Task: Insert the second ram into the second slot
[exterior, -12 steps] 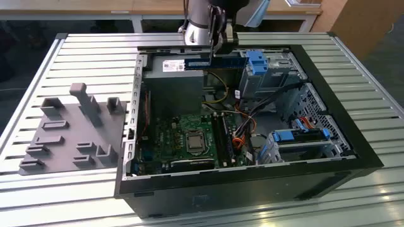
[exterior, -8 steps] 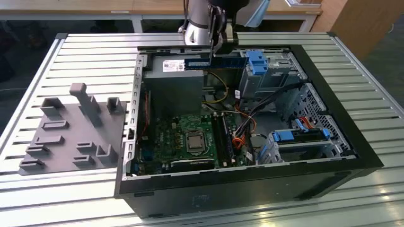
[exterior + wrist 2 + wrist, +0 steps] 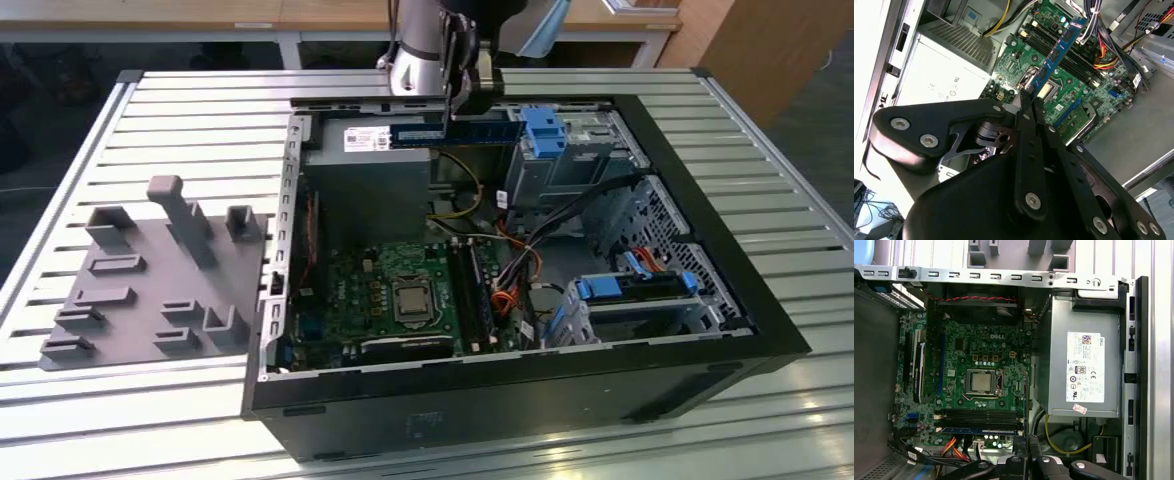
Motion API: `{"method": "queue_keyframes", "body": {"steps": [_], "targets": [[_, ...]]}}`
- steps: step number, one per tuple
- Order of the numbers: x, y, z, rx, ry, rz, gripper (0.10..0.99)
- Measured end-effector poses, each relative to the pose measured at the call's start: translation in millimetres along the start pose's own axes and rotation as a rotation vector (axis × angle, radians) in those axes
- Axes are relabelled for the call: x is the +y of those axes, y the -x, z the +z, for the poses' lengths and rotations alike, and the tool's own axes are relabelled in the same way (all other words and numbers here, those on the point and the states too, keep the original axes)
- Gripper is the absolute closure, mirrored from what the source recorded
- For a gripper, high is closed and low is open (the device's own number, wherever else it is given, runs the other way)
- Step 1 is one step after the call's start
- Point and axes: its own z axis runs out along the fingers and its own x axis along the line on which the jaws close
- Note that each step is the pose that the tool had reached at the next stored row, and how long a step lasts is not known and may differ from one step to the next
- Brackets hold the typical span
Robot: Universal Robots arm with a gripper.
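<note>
The ribbed aluminium table runs off the sides and bottom of the exterior view, and a wooden cabinet is cut off at upper right. On the table sit an open black computer case, centre-right, and a grey plastic fixture plate at left. The first wrist view shows us the silver power supply, the green motherboard and its black memory slots, which are also visible in the exterior view. At upper centre the black gripper holds the second ram, a thin dark blue memory stick, level above the case. In the second wrist view we see its fingers closed tight on one end.
</note>
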Motion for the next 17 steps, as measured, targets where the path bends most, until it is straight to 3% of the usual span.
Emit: {"method": "queue_keyframes", "body": {"steps": [6, 17], "targets": [[0.0, -1.0, -0.1, -0.0012, -0.001, 0.037, 0.949], [0.4, -17.1, 0.1, -0.0015, -0.001, 0.039, 0.949]]}}
